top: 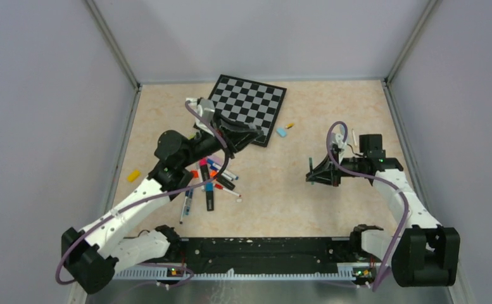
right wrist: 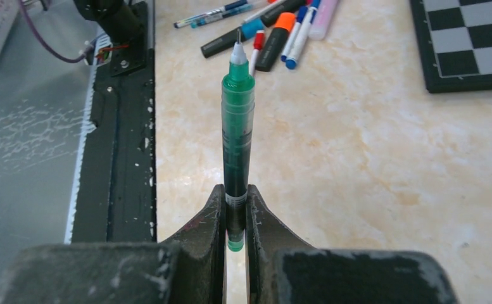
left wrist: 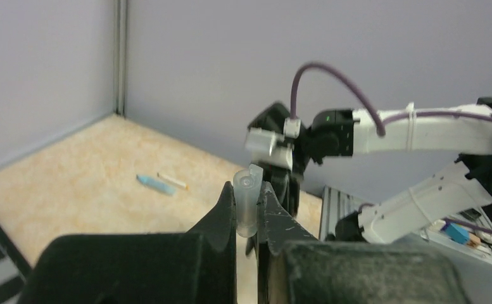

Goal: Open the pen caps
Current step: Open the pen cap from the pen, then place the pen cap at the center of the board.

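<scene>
My left gripper [left wrist: 247, 187] is shut on a clear, translucent pen cap [left wrist: 247, 216], held upright in the air. In the top view the left gripper [top: 254, 134] hovers by the near edge of the checkered board. My right gripper [right wrist: 235, 212] is shut on the lower end of a green pen [right wrist: 237, 120], which is uncapped with its fine tip pointing away. In the top view the right gripper [top: 311, 176] is over the table right of centre. A pile of capped pens [top: 213, 180] lies under the left arm and also shows in the right wrist view [right wrist: 275, 28].
The checkered board [top: 249, 107] lies at the back centre. A cyan cap [top: 282, 132] and a small orange-tipped piece [top: 290, 125] lie right of it. A yellow cap [top: 133, 175] lies at the left. The black base rail [top: 262, 247] runs along the near edge.
</scene>
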Tool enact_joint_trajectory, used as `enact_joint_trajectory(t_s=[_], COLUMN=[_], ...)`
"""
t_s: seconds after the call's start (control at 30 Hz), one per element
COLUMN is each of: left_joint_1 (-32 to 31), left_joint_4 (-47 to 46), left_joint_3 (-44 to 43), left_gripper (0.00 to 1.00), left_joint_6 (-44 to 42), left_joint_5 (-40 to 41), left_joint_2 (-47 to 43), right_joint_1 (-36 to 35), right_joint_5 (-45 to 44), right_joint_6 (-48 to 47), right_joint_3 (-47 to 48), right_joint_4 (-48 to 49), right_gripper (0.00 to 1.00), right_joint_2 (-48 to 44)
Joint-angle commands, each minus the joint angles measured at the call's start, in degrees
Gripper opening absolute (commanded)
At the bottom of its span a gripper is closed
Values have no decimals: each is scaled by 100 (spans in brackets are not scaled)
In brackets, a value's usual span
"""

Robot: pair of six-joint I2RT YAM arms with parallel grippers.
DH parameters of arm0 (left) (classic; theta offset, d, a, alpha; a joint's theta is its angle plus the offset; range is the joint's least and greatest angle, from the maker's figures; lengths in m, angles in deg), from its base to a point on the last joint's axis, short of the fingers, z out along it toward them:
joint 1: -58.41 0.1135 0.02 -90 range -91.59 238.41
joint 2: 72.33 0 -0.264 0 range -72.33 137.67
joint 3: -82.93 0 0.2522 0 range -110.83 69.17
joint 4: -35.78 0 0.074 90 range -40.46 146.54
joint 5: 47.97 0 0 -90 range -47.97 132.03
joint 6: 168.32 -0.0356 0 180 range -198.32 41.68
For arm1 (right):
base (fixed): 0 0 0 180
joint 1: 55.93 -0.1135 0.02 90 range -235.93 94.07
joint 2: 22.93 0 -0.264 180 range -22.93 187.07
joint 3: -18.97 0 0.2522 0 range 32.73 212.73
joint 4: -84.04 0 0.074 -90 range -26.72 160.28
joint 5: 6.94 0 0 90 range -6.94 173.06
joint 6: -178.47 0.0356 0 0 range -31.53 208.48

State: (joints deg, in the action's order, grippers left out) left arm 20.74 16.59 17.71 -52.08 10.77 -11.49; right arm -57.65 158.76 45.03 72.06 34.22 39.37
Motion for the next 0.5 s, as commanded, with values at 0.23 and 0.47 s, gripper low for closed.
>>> enact_joint_trajectory(t_s=[0.23, 0.47], left_joint_1=[-32, -39], left_joint_4=[1615, 2002], left_joint_3=[1720, 1737], left_gripper=[0, 0], left_joint_6=[464, 97], left_joint_5=[618, 644], left_joint_2=[-1603, -1528], right_joint_1=[674, 904], right_joint_5=[-280, -440], right_joint_6=[14, -31], right_joint_3=[224, 233], right_joint_4=[181, 151], right_gripper=[0, 0], right_joint_2=[-12, 170])
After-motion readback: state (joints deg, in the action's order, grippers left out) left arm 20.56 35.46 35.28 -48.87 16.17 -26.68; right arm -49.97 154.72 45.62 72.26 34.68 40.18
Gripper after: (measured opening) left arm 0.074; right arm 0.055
